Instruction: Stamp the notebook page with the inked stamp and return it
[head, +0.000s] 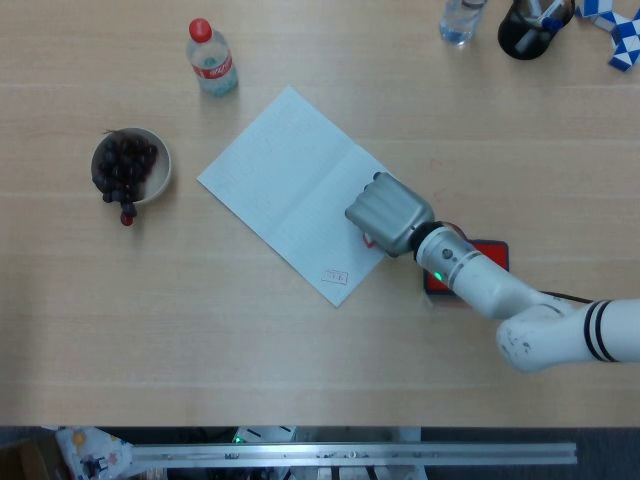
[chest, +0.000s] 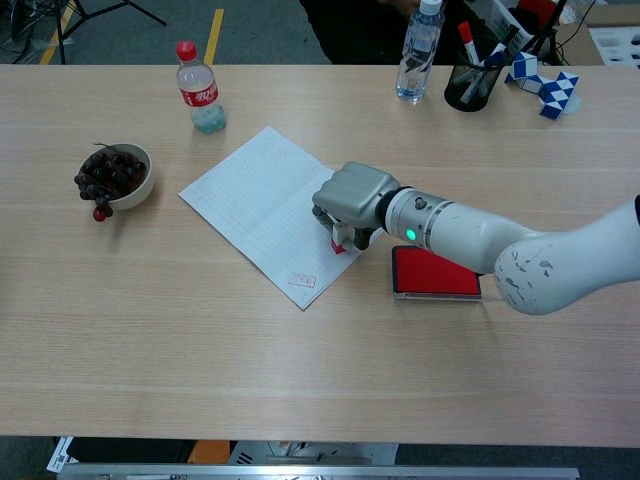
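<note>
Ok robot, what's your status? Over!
Right hand grips the stamp, low over the notebook page's right edge. Left hand not in view. One stamp mark shows on the page. Ink pad beside it, path clear.

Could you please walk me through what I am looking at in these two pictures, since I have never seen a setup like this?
These show one robot at a wooden table, seen by its own two cameras: the head view looks straight down, the chest view looks across from the front. The white arm ends in the robot's right hand, a metal hand with fingers. It holds a small red and white stamp down on the edge of an open notebook page. One stamped mark already shows near the page's corner. Beside the arm lies a red ink pad. Also on the table: a bowl of dark fruit, a cola bottle, a water bottle, a pen cup and a blue and white puzzle toy. The left hand is not in view.
</note>
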